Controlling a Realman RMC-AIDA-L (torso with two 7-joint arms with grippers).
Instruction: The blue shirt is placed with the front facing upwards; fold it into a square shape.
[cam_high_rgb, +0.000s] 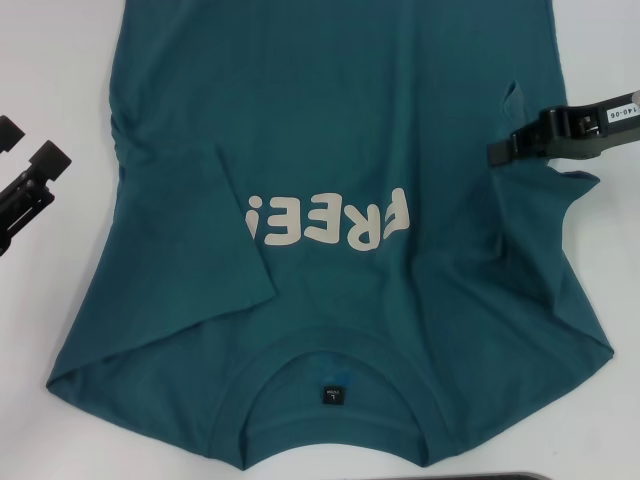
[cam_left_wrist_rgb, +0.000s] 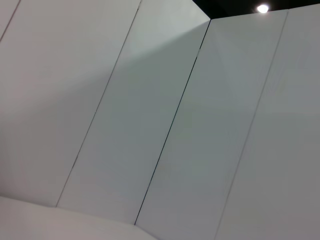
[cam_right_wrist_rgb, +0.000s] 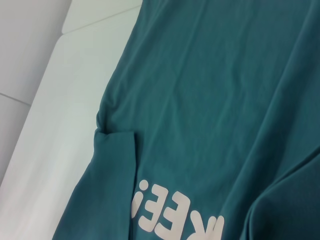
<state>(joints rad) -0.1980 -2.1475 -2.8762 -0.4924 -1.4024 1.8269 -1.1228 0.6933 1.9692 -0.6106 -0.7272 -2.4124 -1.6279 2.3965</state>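
I am working over the blue shirt (cam_high_rgb: 340, 130), which is lying front up and spread across most of the white table (cam_high_rgb: 60, 420), its collar (cam_high_rgb: 335, 415) at the near edge closest to me and its body running away toward the far edge. The sleeve on my left side (cam_high_rgb: 215, 240) is already lying folded in over the chest, its cuff reaching the off-white lettering (cam_high_rgb: 325, 220).

My right gripper (cam_high_rgb: 505, 150) is reaching in from the table's right edge and sitting at the shirt's right side, where the cloth is bunching up around the fingertips; the tips look pressed together on a fold of that fabric, so I am judging it clamped on the shirt. The shirt's long axis is running near to far, so the bulk of it is lying to the left of this gripper, and the coming move looks like an opening of the fingers to let the cloth go.

My left gripper (cam_high_rgb: 30, 165) is idling off the cloth beside the left edge, fingers apart, its wrist camera seeing only wall panels.
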